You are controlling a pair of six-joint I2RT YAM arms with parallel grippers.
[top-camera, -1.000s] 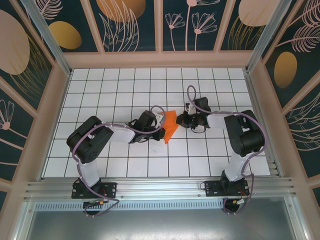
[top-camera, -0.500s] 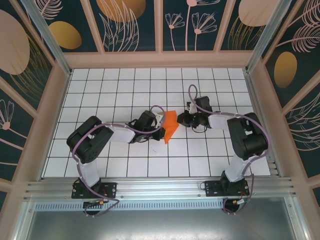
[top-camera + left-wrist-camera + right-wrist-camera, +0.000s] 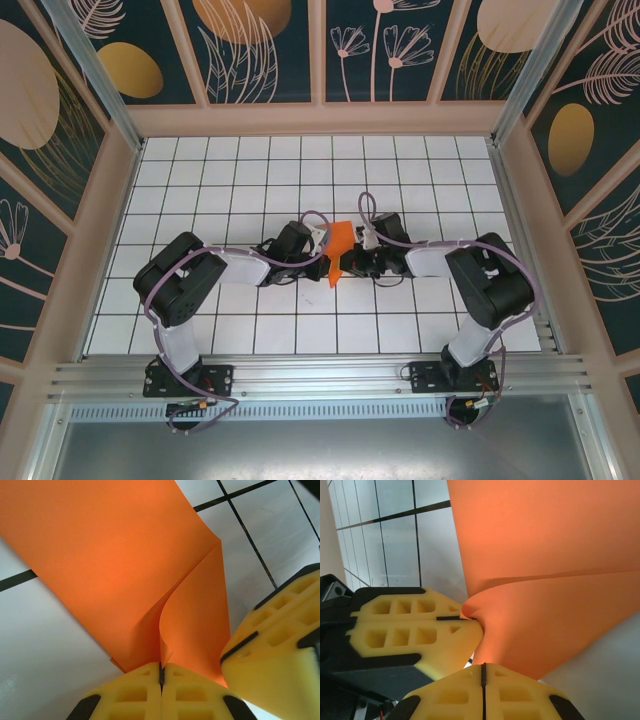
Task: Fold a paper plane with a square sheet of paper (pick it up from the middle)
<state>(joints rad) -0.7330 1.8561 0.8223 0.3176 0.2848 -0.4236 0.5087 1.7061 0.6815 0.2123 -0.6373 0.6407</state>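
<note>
The square sheet of paper [image 3: 340, 240], partly folded into a narrow orange wedge, sits at mid-frame in the top view between the two arms. Its long axis runs from upper right to lower left, the narrower end toward the bottom of the frame. The left gripper [image 3: 324, 252] has its jaws pressed together on a fold of the sheet. The right gripper [image 3: 349, 262] also has its jaws closed, tips against the sheet's edge; whether they pinch it I cannot tell. The surface [image 3: 250, 180] is white tile with dark grid lines, and the walls [image 3: 260, 50] are dark teal with gold leaves.
</note>
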